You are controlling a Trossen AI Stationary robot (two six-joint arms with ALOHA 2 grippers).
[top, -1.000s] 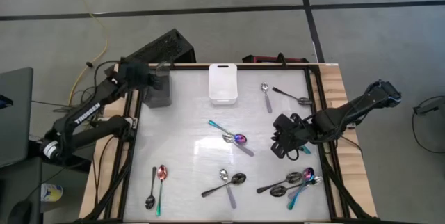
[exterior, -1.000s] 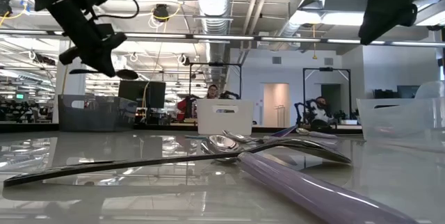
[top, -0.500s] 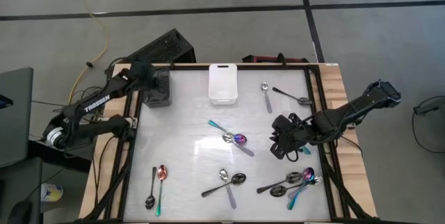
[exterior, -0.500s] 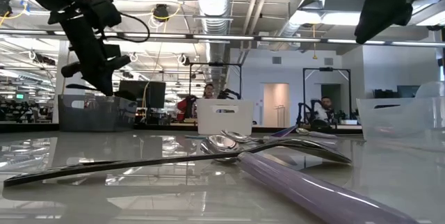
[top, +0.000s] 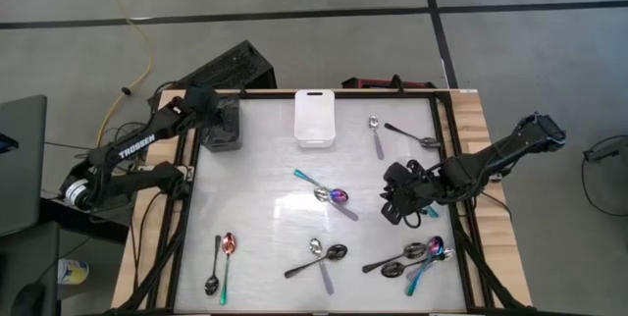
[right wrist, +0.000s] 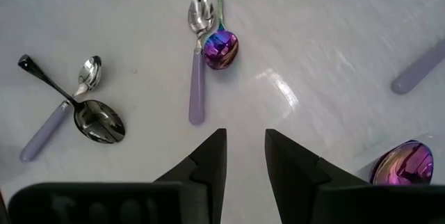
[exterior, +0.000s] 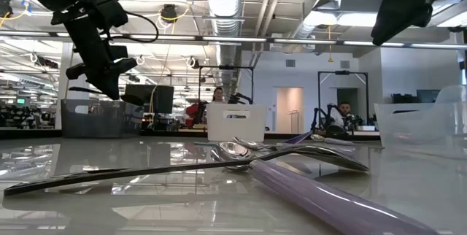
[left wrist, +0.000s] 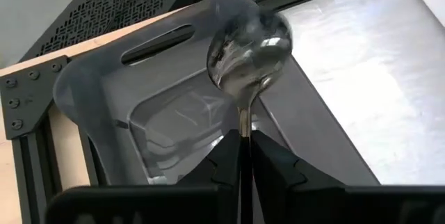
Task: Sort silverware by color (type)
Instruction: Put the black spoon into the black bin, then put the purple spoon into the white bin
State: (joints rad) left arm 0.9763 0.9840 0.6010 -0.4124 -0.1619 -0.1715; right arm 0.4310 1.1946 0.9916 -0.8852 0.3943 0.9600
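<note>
My left gripper (top: 218,117) is at the far left corner, over the dark bin (top: 225,128), shut on a dark shiny spoon (left wrist: 249,50). The white bin (top: 315,118) stands at the far edge. My right gripper (top: 400,201) hovers open above the table near the right edge. Loose spoons lie flat on the table. A rainbow and a silver one are at the centre (top: 331,196), and a black and a silver one (top: 324,253) are nearer. A mixed cluster (top: 414,256) sits near right, two (top: 392,133) far right, and two (top: 220,263) near left. My left gripper pinches the dark spoon's thin stem (left wrist: 243,125) between its two fingers, which slant down from above. The bowl (left wrist: 250,46) sticks out beyond the fingertips. The spoon is lifted clear, about level in the low view (exterior: 130,98), above the dark bin's open top (left wrist: 139,113).
The table's dark frame rails (top: 192,188) run along the left and right sides. A black perforated box (top: 228,66) stands behind the dark bin. Bare table lies between the white bin and the centre spoons (right wrist: 208,43).
My left gripper, still shut on the dark spoon, has come down toward the dark bin and a little toward the table's right. It has kept still for the last half second. My right gripper has stayed where it was.
</note>
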